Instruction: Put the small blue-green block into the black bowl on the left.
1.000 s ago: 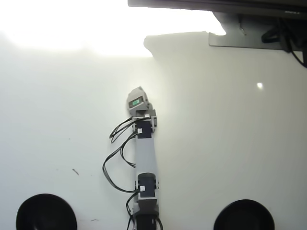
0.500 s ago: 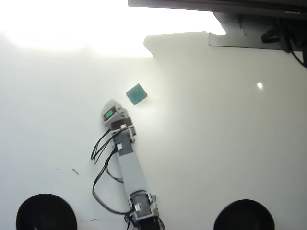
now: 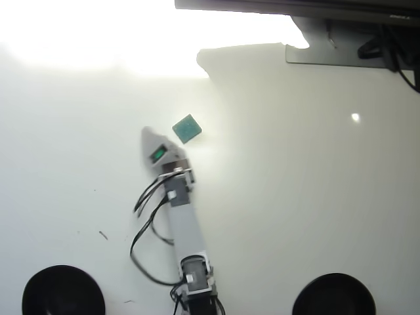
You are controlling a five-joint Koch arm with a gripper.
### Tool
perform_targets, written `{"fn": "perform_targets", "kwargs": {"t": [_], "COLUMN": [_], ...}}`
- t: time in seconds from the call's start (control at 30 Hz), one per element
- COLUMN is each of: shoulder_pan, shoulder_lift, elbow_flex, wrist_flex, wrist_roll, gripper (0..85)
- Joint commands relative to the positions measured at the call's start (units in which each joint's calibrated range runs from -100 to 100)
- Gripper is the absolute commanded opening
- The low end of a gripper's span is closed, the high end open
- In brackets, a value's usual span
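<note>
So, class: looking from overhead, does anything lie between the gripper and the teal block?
Nothing visible does. The gripper sits just left of the small blue-green block, with only bare white table between them.

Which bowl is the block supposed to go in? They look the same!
Start at the white table and look along its bottom edge in the overhead view, where the arm's base sits between two black bowls. The black bowl you want is the one in the bottom-left corner, left of the arm.

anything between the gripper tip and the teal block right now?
Nothing. In the overhead view the gripper sits just left of the small blue-green block, with only a narrow strip of bare white table between them.
</note>
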Motion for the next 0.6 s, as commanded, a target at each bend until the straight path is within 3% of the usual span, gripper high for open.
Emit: {"fn": "perform_targets", "kwargs": {"t": [0.0, 0.57], "shoulder_pan": [-2.05, -6.4], "shoulder_lift": [0.9, 14.08], "elbow_flex": [0.91, 1.28], "wrist_flex": [0.2, 3.36], "wrist_roll": [-0.24, -1.42], "gripper": [44.1, 46.7]}}
